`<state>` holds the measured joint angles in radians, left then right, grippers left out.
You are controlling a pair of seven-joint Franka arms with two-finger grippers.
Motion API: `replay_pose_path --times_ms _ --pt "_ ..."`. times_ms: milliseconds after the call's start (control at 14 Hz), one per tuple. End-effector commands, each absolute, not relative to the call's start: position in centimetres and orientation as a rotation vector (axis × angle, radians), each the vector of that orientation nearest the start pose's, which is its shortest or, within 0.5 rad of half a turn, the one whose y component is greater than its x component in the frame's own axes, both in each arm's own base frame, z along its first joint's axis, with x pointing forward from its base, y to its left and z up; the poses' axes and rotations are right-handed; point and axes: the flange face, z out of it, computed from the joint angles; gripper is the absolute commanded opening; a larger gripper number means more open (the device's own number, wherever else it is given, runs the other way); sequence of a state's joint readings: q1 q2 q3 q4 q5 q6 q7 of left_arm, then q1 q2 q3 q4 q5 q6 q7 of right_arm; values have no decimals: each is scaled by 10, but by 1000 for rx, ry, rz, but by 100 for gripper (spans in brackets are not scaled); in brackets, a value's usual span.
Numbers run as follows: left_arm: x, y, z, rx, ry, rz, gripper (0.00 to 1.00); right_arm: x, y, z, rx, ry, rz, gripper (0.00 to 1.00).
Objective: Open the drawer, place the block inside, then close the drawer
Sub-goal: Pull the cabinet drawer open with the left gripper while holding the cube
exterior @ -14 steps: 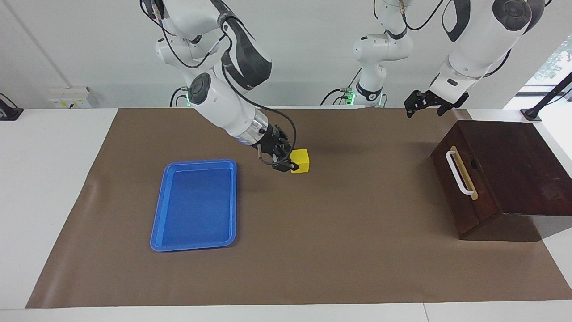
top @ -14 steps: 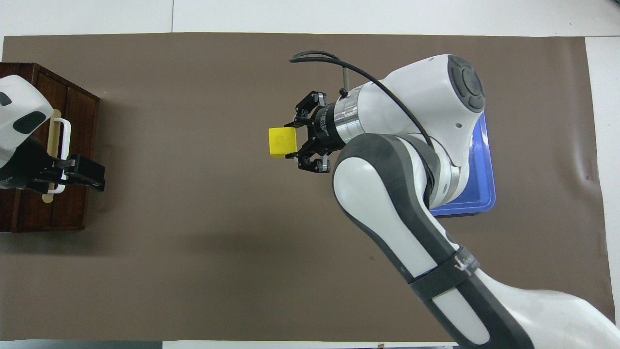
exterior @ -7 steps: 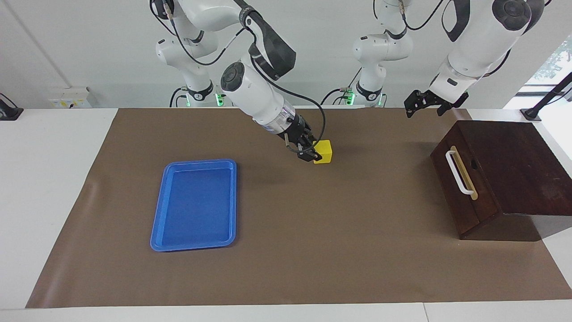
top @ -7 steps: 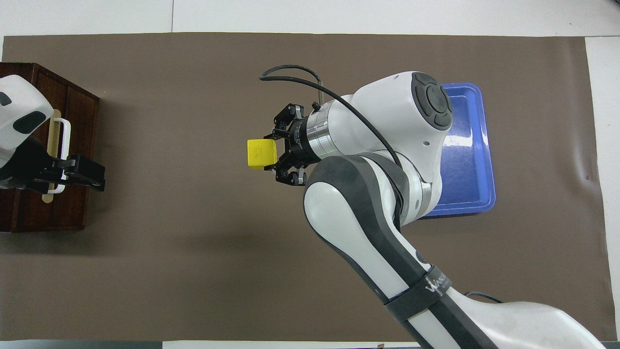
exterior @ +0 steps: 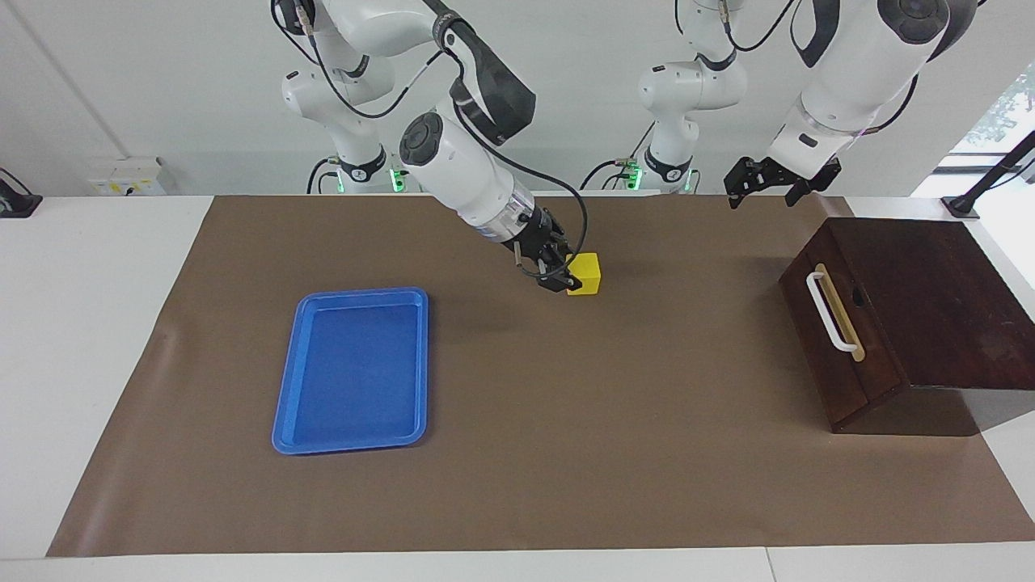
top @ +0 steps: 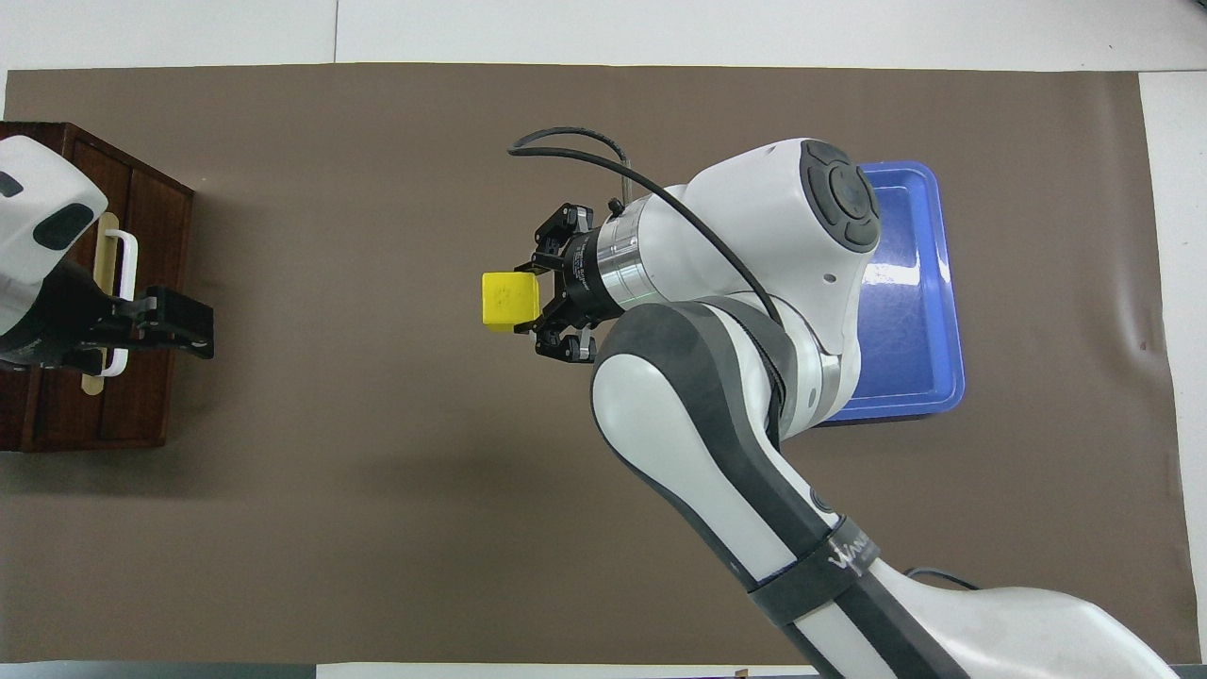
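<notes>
My right gripper (exterior: 571, 279) is shut on the yellow block (exterior: 585, 273) and holds it high over the middle of the brown mat; it also shows in the overhead view (top: 524, 302), with the block (top: 509, 299). The drawer (exterior: 837, 327) of the dark wooden box is shut, its white handle (exterior: 826, 311) facing the mat's middle. The drawer front also shows in the overhead view (top: 141, 283). My left gripper (exterior: 762, 184) is open and empty, raised in the air over the mat's edge beside the box; in the overhead view (top: 189, 325) it covers part of the handle.
A flat blue tray (exterior: 356, 368) lies on the mat toward the right arm's end, partly covered by the right arm in the overhead view (top: 910, 283). The wooden box (exterior: 930, 299) stands at the left arm's end of the mat (exterior: 606, 420).
The right gripper carried the block toward the left arm's end of the table, then nearly stopped. The left gripper rose a little and shifted slightly toward the mat's middle.
</notes>
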<state>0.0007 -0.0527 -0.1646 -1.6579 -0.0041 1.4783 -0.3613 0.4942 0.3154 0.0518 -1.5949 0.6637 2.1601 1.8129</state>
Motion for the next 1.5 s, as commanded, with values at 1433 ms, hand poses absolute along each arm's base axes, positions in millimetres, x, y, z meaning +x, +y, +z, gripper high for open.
replay_pose_path --times_ms 1433 --pt "583 -21 399 -2659 342 -213 100 570 376 492 -1830 1865 695 0"
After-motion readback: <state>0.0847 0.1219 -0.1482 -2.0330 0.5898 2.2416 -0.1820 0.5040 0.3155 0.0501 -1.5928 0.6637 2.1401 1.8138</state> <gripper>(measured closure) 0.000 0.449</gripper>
